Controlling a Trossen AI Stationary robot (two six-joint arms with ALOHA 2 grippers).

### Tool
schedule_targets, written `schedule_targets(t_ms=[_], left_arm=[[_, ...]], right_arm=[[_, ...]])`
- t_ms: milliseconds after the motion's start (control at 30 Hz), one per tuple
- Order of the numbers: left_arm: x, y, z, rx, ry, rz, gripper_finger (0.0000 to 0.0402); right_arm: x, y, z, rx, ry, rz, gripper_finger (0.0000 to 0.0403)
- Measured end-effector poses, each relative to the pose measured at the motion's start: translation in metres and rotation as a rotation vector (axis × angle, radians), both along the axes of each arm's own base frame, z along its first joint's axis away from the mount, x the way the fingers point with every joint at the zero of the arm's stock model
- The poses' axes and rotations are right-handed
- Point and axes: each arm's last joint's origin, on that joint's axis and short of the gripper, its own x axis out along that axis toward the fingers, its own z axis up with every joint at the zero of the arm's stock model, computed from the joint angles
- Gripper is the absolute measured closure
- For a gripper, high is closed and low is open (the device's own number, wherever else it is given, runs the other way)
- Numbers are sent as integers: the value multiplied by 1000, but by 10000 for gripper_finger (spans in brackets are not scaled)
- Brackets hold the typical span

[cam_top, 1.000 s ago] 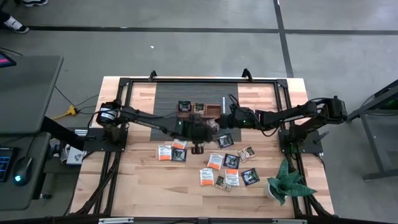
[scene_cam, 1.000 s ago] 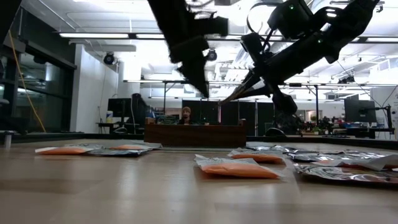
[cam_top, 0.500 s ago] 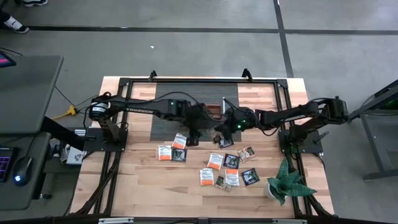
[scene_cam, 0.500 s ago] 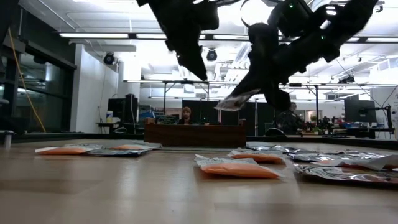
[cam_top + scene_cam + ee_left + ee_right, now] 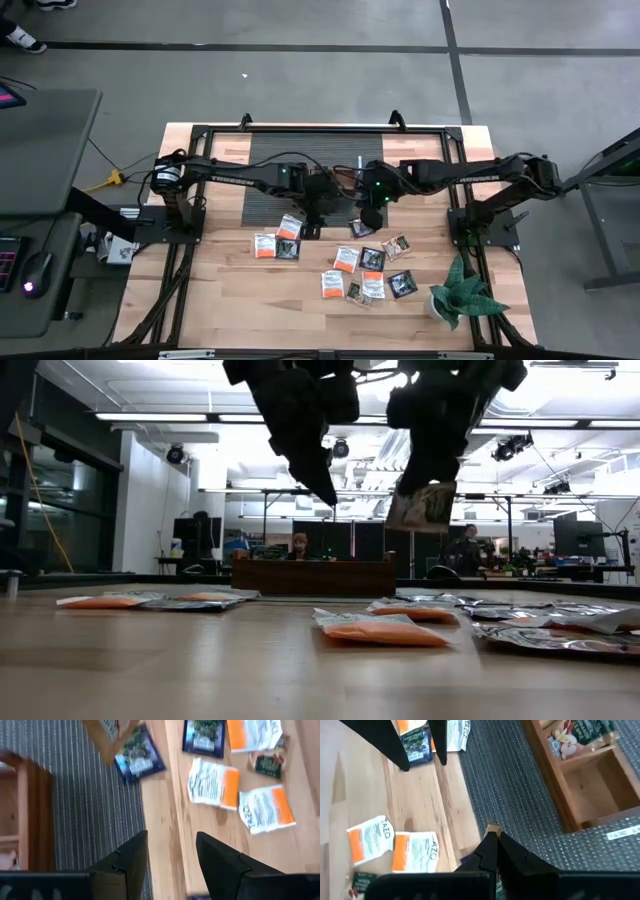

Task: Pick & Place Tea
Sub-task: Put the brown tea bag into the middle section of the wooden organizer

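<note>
Hanging from the right gripper (image 5: 428, 485), whose fingers are clamped on its top edge, a tea sachet (image 5: 422, 507) is held above the table, the wooden tray (image 5: 580, 770) lying just beyond it. Beside it, the left gripper (image 5: 312, 207) is held apart and empty. Loose sachets (image 5: 365, 272) are scattered nearer.

Both arms crowd above the wooden tray (image 5: 335, 177); scattered sachets (image 5: 345, 259) apparently leave bare wood between.
</note>
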Motion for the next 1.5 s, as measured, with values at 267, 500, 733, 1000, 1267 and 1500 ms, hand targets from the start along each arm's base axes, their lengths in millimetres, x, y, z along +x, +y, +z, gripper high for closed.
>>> schedule_targets(t_ms=[267,500,733,1000,1267,1500], left_arm=[[11,4,9,4,-148,16,236],[17,13,3,1,-158,64,236],[33,19,-14,-72,-196,24,236],[38,18,-25,-112,-192,28,236],[39,19,-23,-102,-204,59,236],[36,24,-27,51,-154,171,236]], right_arm=[[0,1,4,-3,6,48,402],[2,6,5,8,-12,73,402],[4,11,7,-1,-33,85,402],[4,12,6,-6,-35,84,402],[5,12,7,-5,-47,86,402],[5,12,7,10,-43,97,402]])
